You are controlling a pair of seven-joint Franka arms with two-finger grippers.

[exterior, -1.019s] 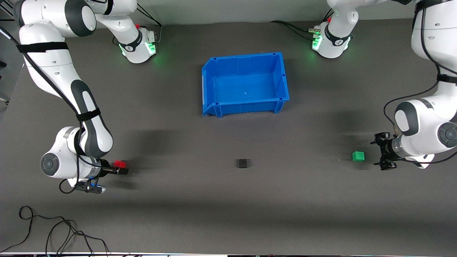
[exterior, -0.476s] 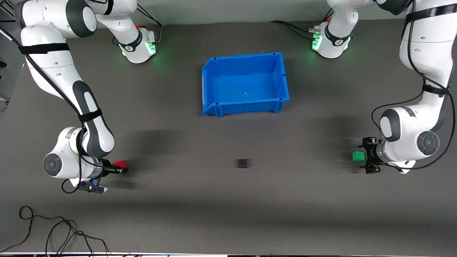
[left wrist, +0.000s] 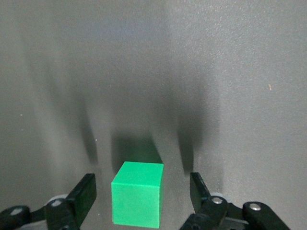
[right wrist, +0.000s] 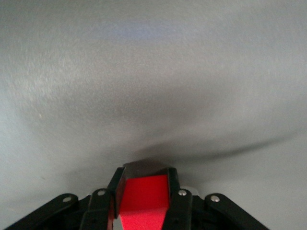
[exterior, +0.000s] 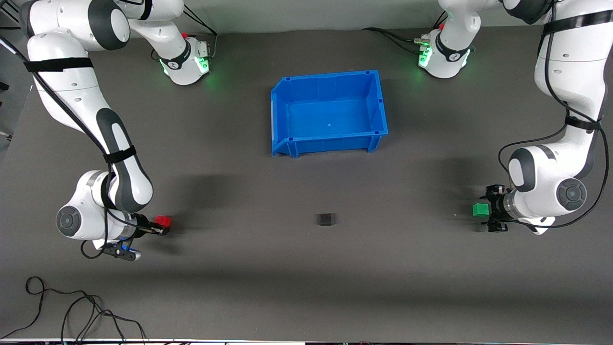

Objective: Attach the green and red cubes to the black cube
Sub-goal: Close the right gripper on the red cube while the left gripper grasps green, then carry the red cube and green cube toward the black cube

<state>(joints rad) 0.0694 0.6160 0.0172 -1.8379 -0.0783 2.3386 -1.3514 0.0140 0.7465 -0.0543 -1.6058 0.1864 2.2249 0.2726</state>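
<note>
The black cube (exterior: 325, 219) sits on the grey mat, nearer to the front camera than the blue bin. The green cube (exterior: 480, 210) lies on the mat toward the left arm's end. My left gripper (exterior: 487, 214) is open, low at the mat, its fingers on either side of the green cube (left wrist: 137, 192) with a gap on each side. The red cube (exterior: 163, 221) is toward the right arm's end. My right gripper (exterior: 162, 225) is shut on the red cube (right wrist: 144, 197), which fills the space between its fingers.
The blue bin (exterior: 279, 115) stands open at the middle of the table, between the two arm bases. Black cables (exterior: 72, 311) lie coiled by the table's front edge at the right arm's end.
My left gripper has moved in toward the green cube and now straddles it. My right gripper has shifted slightly, still around the red cube. The black cube has not moved.
</note>
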